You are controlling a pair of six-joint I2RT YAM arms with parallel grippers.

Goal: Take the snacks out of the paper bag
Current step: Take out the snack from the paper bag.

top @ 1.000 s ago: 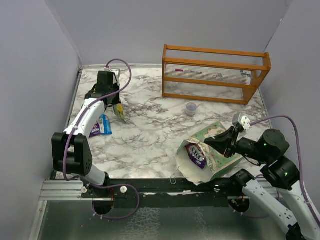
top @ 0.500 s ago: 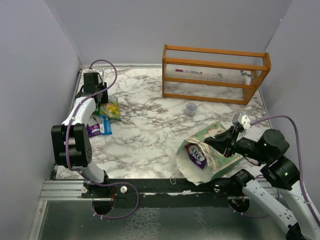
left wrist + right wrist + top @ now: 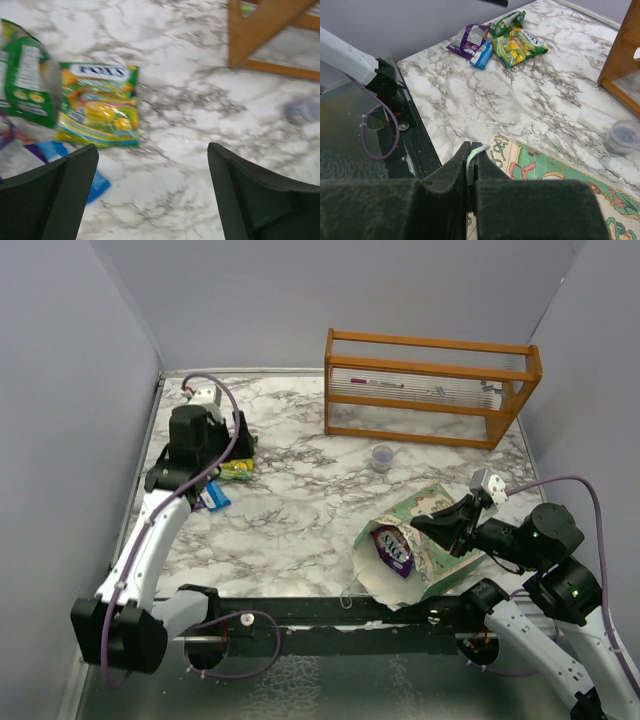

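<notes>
Pale mint-green patterned paper bag [image 3: 432, 552] lies on side, lower right of overhead frame, cream mouth gaping toward frame left. Right pincer [image 3: 471, 162] clamped tight on bag's cord handle, propping it open. Glossy purple packet [image 3: 392, 550] sits just inside mouth, long axis slanting upper left to lower right. Left pincer [image 3: 151, 167], wide and empty, hovers at upper left, well apart, over yellow-green foil packet [image 3: 99, 105] and green packet [image 3: 27, 80] on marble tabletop [image 3: 300, 510]. Likely call: free left arm must cross rightward to bag mouth.

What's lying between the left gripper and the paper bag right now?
Past the yellow-green packet right by the left gripper, there is only bare marble table up to the paper bag, as the top view shows. The clear cup sits off that line.
</notes>
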